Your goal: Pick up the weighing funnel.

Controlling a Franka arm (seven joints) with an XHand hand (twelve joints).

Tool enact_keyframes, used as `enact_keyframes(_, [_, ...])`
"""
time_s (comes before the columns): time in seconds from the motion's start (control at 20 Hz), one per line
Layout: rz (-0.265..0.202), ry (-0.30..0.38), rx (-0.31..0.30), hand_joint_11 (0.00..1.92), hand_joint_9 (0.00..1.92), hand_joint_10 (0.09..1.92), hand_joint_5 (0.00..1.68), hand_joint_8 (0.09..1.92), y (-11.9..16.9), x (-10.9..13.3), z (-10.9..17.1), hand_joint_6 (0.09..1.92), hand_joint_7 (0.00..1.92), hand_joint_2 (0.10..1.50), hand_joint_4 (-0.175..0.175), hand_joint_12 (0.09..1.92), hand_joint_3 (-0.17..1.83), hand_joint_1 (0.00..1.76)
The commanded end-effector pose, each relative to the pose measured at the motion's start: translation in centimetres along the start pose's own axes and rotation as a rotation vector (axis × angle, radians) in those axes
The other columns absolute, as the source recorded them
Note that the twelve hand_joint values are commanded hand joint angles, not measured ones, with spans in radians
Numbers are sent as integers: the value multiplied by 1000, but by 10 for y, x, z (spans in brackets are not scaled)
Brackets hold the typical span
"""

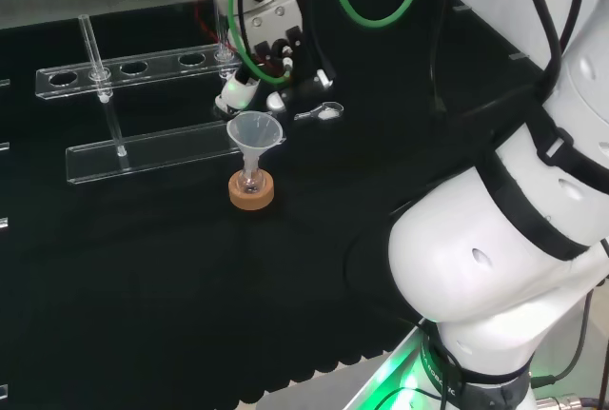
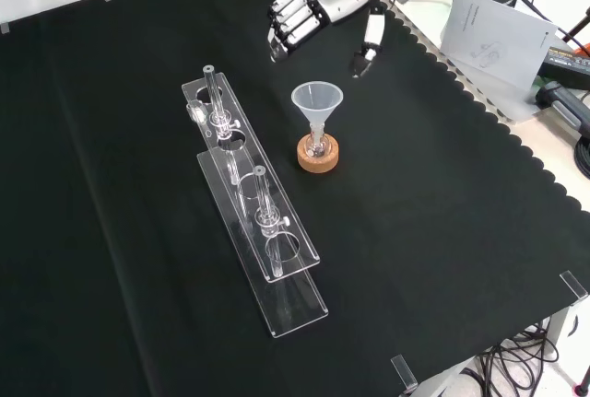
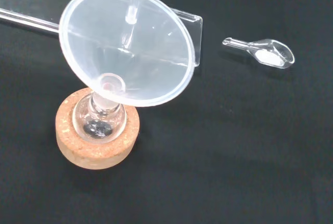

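Clearly open hand [image 2: 327, 1], fingers relaxed, nothing held, weighing funnel [image 3: 263, 52] w/ white powder [image 3: 268, 56] on cloth [image 3: 208, 172], faint in head view

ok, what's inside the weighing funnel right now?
A small heap of white powder lies in the bowl of the weighing funnel. The stem looks empty. Nothing covers it. Its underside, resting on the cloth, is hidden.
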State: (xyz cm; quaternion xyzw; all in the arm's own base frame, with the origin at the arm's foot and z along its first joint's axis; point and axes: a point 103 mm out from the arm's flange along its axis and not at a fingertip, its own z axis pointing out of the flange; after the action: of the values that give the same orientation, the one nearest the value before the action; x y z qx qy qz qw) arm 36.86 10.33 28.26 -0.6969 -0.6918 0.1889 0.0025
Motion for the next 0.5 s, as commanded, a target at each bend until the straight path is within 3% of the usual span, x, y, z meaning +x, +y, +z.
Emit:
enact_keyframes(0.05, [-26, 75, 6, 145, 217, 724, 281, 643, 9, -36, 8, 87, 16, 677, -45, 1418, 336, 521])
enact_keyframes(0.35, [-18, 107, -12, 148, 234, 726, 288, 653, 25, -75, 13, 87, 30, 680, -45, 1417, 331, 515])
enact_keyframes(0.5, [-35, 128, 10, 181, 297, 713, 327, 667, 37, -100, 15, 87, 80, 689, -47, 1403, 324, 538])
